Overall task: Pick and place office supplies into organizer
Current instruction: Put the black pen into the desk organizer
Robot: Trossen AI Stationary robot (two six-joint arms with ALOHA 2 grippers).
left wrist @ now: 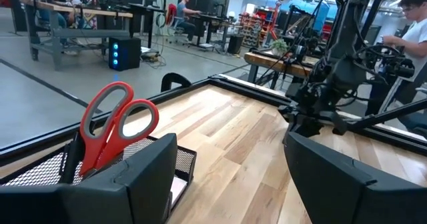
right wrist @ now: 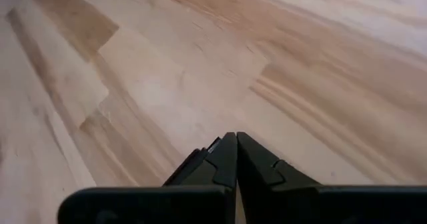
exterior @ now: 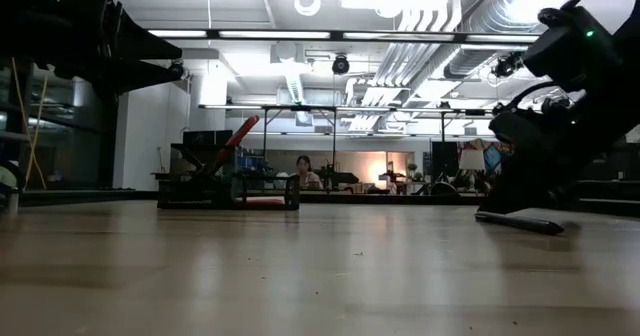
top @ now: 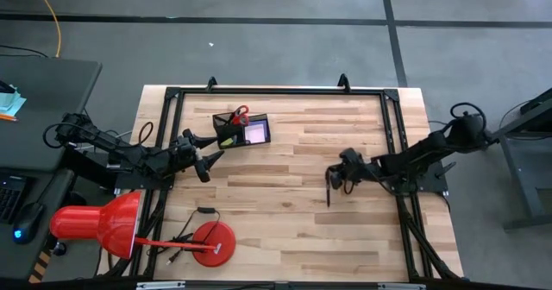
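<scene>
The black organizer (top: 240, 128) stands at the table's far left. The red-handled scissors (left wrist: 117, 127) stand in it handles up, and a pink pad (top: 257, 133) lies in its right compartment. My left gripper (top: 203, 156) hovers open, just on the near-left side of the organizer. A slim black pen (top: 329, 193) lies flat on the wood right of the table's middle, pointing toward the near edge. My right gripper (top: 331, 178) is shut, slanting down over the pen's far end. My right gripper has its shut fingertips (right wrist: 235, 147) down at the pen's far end (exterior: 485, 214), coming at it slanting from the table's right. A dark piece (right wrist: 198, 161) shows beside the tips. I cannot tell whether they touch the pen, which lies on the table.
A red desk lamp (top: 95, 225) with a round base (top: 213, 242) and a black cable (top: 203, 212) takes up the near left corner. A black frame (top: 276, 91) runs round the table's edges. Bare wood lies between the organizer and the pen. People sit in the room beyond.
</scene>
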